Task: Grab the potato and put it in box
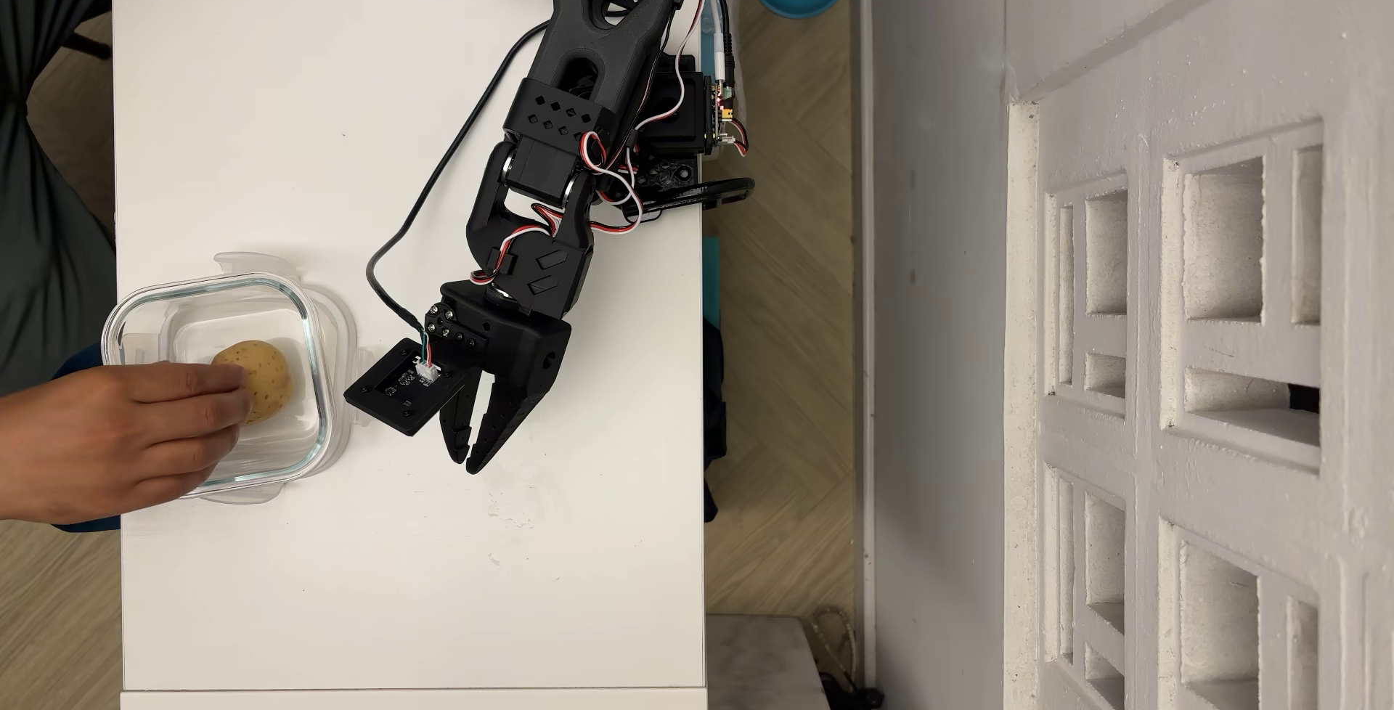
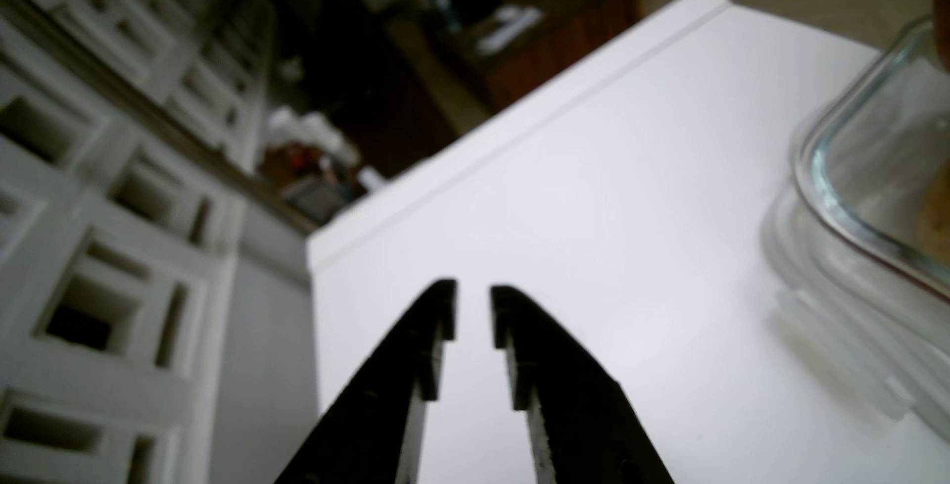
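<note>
Slightly parted empty end effector above white table, glass box at right edge.

Overhead cam looks straight down on the white rectangular desk; wrist cam sits low behind the jaws, close. Both share desk and square clear glass box.

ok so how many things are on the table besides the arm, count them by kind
potato: 1, lying in the box with a person's hand on it
glass box: 1
plastic lid: 1, under the box
total: 3
The gripper holds nothing, its jaws slightly apart.
</note>
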`<control>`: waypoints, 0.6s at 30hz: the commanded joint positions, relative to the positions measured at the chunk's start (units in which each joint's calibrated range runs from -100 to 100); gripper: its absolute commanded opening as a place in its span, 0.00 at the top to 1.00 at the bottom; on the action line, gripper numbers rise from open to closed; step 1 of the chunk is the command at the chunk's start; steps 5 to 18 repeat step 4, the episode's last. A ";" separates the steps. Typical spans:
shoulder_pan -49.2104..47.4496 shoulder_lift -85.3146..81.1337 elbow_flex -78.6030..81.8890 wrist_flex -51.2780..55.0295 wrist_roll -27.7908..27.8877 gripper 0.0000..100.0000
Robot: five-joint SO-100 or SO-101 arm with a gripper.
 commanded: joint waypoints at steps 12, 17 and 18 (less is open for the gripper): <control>-0.87 0.19 -0.07 0.27 0.19 0.96; -0.87 0.19 -0.07 0.27 0.19 0.96; -0.87 0.19 -0.07 0.27 0.19 0.96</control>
